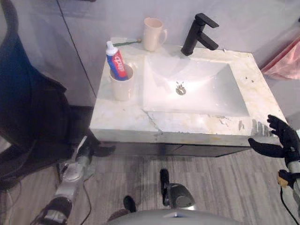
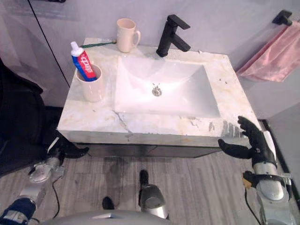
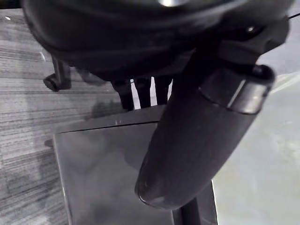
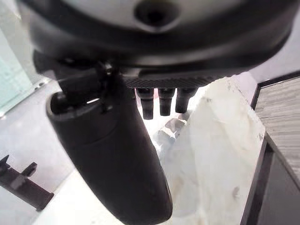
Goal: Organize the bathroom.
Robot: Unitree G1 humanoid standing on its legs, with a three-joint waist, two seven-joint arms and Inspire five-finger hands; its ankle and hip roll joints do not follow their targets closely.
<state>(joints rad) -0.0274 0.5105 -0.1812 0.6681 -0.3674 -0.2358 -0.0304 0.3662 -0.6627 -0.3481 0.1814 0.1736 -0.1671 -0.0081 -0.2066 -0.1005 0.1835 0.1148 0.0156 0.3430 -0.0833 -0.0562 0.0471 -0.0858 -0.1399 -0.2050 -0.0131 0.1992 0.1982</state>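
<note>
A beige cup (image 1: 123, 85) holding a red, white and blue toothpaste tube (image 1: 116, 60) stands on the marble counter (image 1: 122, 121), left of the white sink (image 1: 197, 89). At the back stands a cream mug (image 1: 153, 33), with a green toothbrush (image 1: 125, 43) lying beside it. My left hand (image 1: 97, 149) hangs open below the counter's front left corner, holding nothing. My right hand (image 2: 249, 141) is open with fingers spread, just off the counter's front right corner, and its fingers (image 4: 161, 101) point at the marble top.
A black faucet (image 1: 199, 33) rises behind the sink. A pink towel (image 2: 274, 54) hangs on the right wall. A dark cabinet (image 1: 178, 150) sits under the counter. A bulky dark object (image 1: 21, 98) stands on the floor at the left.
</note>
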